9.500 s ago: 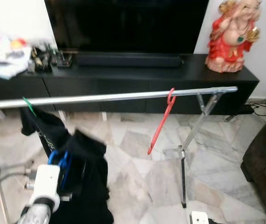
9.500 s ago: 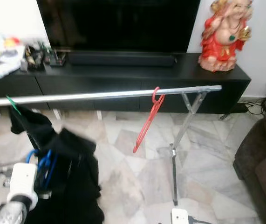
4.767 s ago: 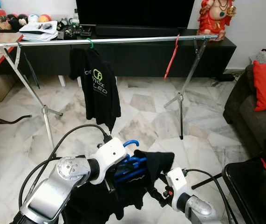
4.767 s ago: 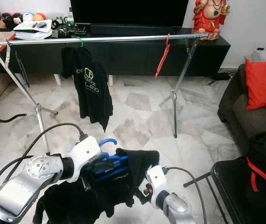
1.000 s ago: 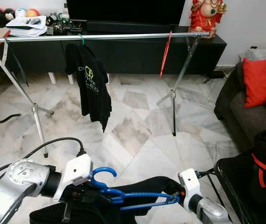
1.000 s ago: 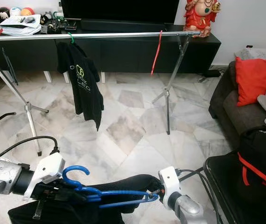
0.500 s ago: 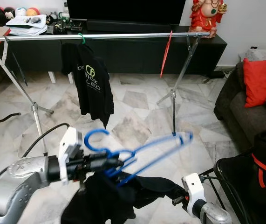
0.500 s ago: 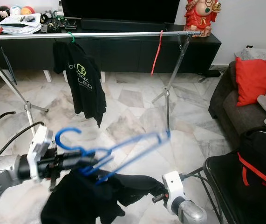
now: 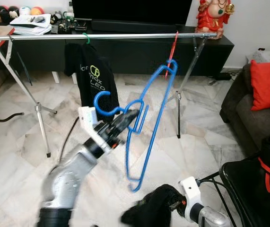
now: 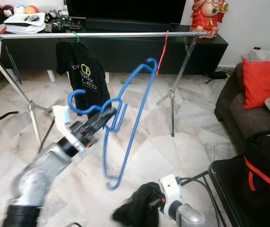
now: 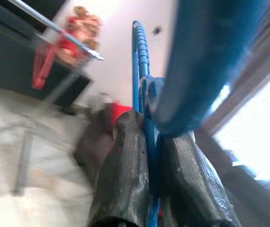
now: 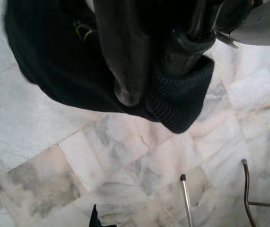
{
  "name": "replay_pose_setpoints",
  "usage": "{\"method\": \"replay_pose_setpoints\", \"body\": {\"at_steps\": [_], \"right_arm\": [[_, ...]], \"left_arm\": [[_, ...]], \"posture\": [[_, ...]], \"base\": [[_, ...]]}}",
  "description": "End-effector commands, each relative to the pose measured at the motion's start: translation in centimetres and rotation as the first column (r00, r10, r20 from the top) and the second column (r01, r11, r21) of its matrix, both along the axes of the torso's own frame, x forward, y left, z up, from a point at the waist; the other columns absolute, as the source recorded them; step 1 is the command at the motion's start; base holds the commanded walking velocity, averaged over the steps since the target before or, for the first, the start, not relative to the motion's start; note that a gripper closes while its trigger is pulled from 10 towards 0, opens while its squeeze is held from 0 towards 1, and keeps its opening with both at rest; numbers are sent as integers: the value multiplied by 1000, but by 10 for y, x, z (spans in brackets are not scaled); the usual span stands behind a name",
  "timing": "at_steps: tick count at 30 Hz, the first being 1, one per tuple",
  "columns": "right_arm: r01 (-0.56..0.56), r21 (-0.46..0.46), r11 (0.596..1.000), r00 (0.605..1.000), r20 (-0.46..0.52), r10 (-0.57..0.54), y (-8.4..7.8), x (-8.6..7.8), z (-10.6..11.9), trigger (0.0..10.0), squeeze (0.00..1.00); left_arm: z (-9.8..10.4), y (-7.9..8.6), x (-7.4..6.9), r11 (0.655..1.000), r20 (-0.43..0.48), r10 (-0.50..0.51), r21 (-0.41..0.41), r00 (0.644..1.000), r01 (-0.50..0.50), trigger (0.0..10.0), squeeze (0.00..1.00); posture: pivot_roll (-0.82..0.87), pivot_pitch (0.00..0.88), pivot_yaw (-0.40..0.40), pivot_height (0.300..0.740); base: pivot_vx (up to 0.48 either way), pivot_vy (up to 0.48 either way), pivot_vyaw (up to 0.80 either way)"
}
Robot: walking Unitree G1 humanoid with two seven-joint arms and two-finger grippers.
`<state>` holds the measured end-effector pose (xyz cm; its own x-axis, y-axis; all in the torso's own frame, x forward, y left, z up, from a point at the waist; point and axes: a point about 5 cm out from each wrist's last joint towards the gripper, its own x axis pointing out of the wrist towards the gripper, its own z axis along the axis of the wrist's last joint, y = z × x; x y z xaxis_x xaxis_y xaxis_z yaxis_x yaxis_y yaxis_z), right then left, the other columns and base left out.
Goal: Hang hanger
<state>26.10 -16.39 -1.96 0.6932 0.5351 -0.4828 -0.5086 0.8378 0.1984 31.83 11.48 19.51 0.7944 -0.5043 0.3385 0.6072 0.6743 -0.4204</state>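
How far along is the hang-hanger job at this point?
Done: the blue hanger is free of the black garment, which the right end effector grips low. In hand: the left end effector is clamped on the hanger near its hook, raised toward the rail. Left: hooking it over the rail.

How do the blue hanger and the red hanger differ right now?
The blue hanger is clamped in the left gripper, off the rail; the red hanger is hooked on the rail. The blue hanger sits in mid-air, tilted, with its hook pointing sideways; the red hanger hangs straight down by its hook. The blue hanger shows its full outline; the red hanger shows nearly edge-on. Both carry no garment.
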Motion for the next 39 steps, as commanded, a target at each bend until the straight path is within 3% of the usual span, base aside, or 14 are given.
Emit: {"method": "replay_pose_setpoints", "body": {"at_steps": [1,3,5,7,9,15,22,27,30,33,36,37,38,39], "right_arm": [[20,-14,1000,1000,9,-20,-5,-1,0,0,0],[65,-41,997,998,11,-65,-10,-2,-2,0,0],[163,-36,986,987,24,-162,-16,-1,-2,0,0],[183,-32,983,983,27,-182,-18,0,-1,0,0],[387,43,921,921,35,-389,-30,4,2,0,0],[520,90,849,851,30,-524,-38,3,2,0,0],[628,145,765,772,16,-636,-40,-2,-1,0,0],[647,165,745,751,31,-659,-38,0,2,0,0],[651,160,742,748,34,-663,-36,-1,1,0,0],[647,148,748,751,46,-659,-35,-1,1,0,0],[650,158,744,744,67,-664,-37,1,4,0,0],[651,158,743,742,77,-666,-37,2,6,2392,0],[651,159,743,741,81,-667,-37,2,6,2392,0],[650,160,743,741,85,-666,-37,3,7,4902,0]], "left_arm": [[-10,17,9,977,-24,153,154,988,-148,10000,0],[-37,42,14,857,-43,295,453,955,-245,10000,0],[-69,67,8,688,-49,368,686,929,-237,10000,0],[-74,69,6,683,-61,373,694,926,-230,10000,0],[-112,87,-16,564,-72,412,803,908,-192,10000,0],[-142,98,-39,570,-145,474,802,868,-177,10000,0],[-211,129,-86,518,-304,649,848,697,-113,10000,0],[-253,141,-135,500,-437,732,866,523,23,10000,0],[-269,141,-160,523,-501,753,849,427,75,10000,0],[-278,137,-174,525,-528,748,841,402,128,10000,0],[-277,136,-170,529,-522,747,842,412,108,10000,0],[-276,135,-166,527,-516,746,844,421,99,10000,0],[-275,136,-165,527,-514,746,844,423,97,10000,0],[-275,136,-164,522,-512,746,847,426,102,10000,0]], "posture": [[31,102,-79,740],[34,97,-71,740],[45,95,-66,740],[45,95,-66,740],[43,86,-55,740],[38,77,-44,740],[35,57,-14,740],[25,35,3,740],[32,22,3,740],[30,9,3,740],[31,1,3,740],[30,0,5,740],[30,0,5,740],[24,0,7,740]], "base": [[0,0,0],[0,0,0],[0,0,0],[0,0,0],[0,0,0],[0,0,0],[0,0,0],[0,0,0],[0,0,0],[0,0,0],[0,0,0],[0,0,0],[0,0,0],[0,0,0]]}}
